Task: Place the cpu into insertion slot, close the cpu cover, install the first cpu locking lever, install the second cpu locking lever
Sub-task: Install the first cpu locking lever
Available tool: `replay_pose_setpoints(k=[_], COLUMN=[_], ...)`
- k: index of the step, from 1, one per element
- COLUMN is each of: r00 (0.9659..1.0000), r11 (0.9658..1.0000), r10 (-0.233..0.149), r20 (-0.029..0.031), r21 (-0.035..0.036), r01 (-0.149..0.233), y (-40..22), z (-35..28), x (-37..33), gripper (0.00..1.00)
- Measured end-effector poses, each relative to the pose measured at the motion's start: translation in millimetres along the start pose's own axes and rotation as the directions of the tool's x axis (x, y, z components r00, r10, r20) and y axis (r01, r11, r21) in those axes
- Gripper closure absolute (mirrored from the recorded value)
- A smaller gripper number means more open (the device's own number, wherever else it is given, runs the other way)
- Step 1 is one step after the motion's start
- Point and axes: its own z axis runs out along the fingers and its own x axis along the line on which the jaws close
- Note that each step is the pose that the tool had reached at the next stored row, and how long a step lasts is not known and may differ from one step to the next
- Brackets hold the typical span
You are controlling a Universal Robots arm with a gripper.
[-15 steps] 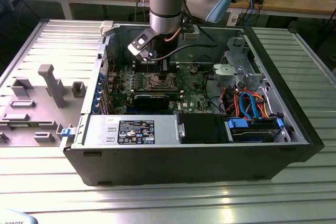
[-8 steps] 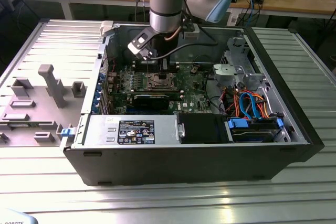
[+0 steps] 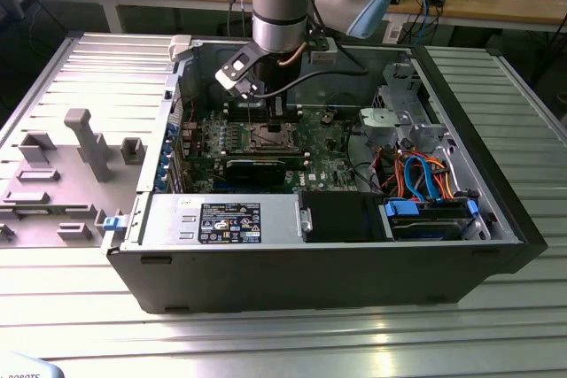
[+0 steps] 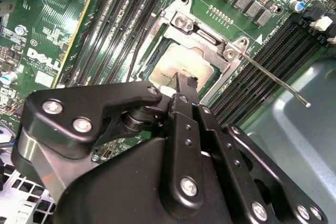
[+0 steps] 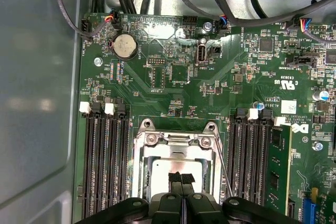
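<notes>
I'm watching the arm (image 3: 279,2) reaching down into the open computer case (image 3: 310,281), which is lying on the ribbed metal counter (image 3: 266,343). The insertion slot (image 3: 268,139) is sitting on the green motherboard (image 5: 173,77), and the arm is hanging directly above it.

In the first wrist view the fingers (image 5: 176,179) are pressing together tip to tip with nothing between them, hovering right over the slot. I cannot tell whether the tips are touching anything below.

The cpu (image 5: 160,169) is lying flat inside the slot. Its dull silver top is showing through the window of the cpu cover (image 4: 205,34), which is lying down around it.

In the second wrist view one locking lever (image 4: 273,81) is sticking out from a corner of the slot. It is crossing the black memory sockets (image 5: 105,166) beside the slot, with its free end well clear of the slot. A darker thin rod (image 4: 135,51) is running along the opposite side of the slot, and I cannot tell whether it is latched.

The memory sockets are flanking the slot on two opposite sides, and a green memory module (image 5: 275,171) is standing in a socket near the slot. A round coin cell (image 5: 125,46) is sitting well apart from the slot.
</notes>
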Motion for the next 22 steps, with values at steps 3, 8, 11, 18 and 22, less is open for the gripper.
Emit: replay_pose_setpoints(k=[3, 8, 11, 18, 22], r00=[1.0, 1.0, 1.0, 1.0, 1.0], r11=[1.0, 1.0, 1.0, 1.0, 1.0], r10=[0.0, 0.0, 0.0, 0.0, 0.0], r20=[0.0003, 0.0001, -0.0001, 0.0, 0.0004], r21=[0.0002, 0.0001, 0.0, 0.0, 0.0003], r01=[0.0, 0.0, 0.0, 0.0, 0.0], y=[0.0, 0.0, 0.1, 0.0, 0.0], z=[-0.4, -2.9, -4.4, -6.6, -7.8], x=[0.0, 0.0, 0.1, 0.0, 0.0], gripper=[0.89, 0.89, 0.89, 0.89, 0.89])
